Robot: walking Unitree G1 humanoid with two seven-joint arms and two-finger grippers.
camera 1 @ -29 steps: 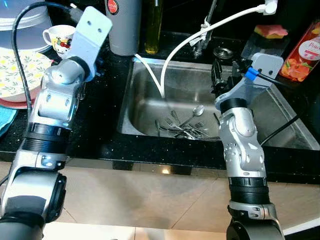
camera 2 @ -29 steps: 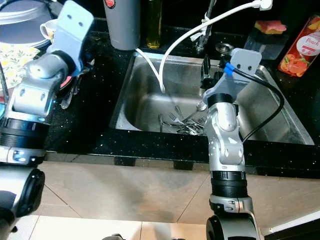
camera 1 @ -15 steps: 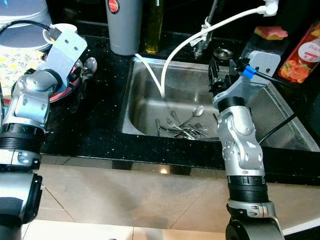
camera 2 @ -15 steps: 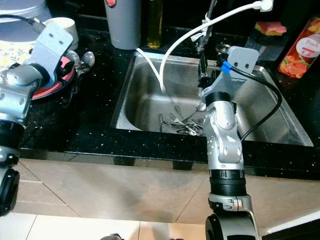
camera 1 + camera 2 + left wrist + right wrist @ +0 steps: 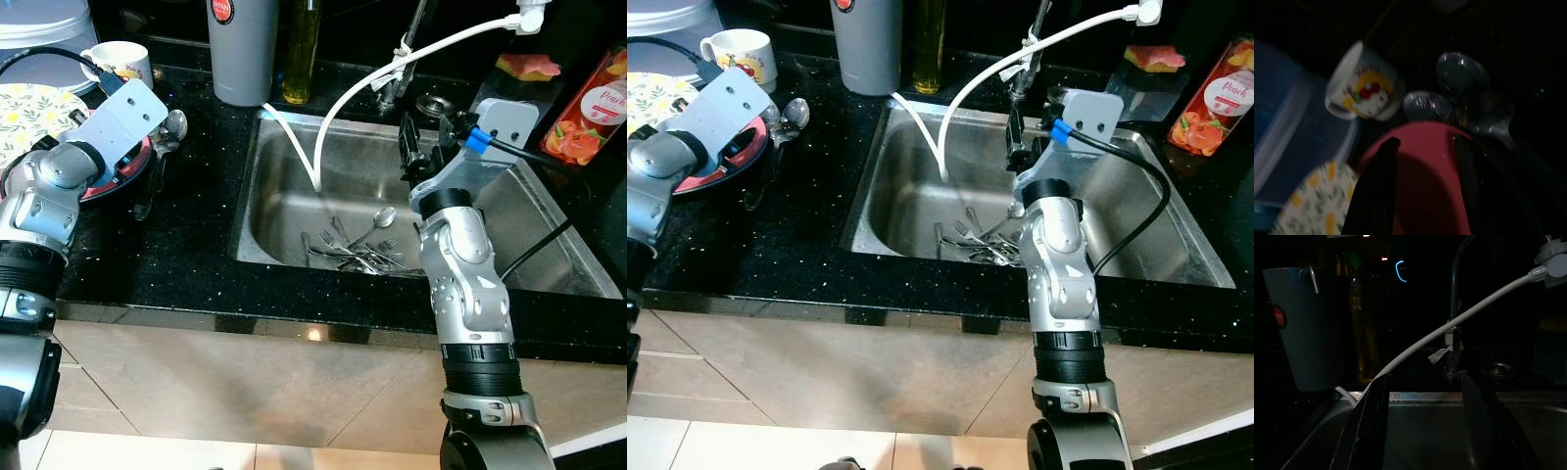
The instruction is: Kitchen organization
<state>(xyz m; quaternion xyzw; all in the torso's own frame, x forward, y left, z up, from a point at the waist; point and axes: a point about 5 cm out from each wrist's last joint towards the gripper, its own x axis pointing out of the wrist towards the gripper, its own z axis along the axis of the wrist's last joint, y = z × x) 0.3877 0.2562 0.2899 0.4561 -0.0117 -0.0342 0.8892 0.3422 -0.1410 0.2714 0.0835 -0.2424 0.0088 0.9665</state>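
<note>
Two spread hands: left hand over a red plate on black counter, right hand above the steel sink.

Both arms: silver jointed housings with black ribbed collars. Left arm carries a flat grey wrist plate with two holes and a black cable. Right arm bears a grey wrist block, blue connector, black cable. Fingers long, black.
</note>
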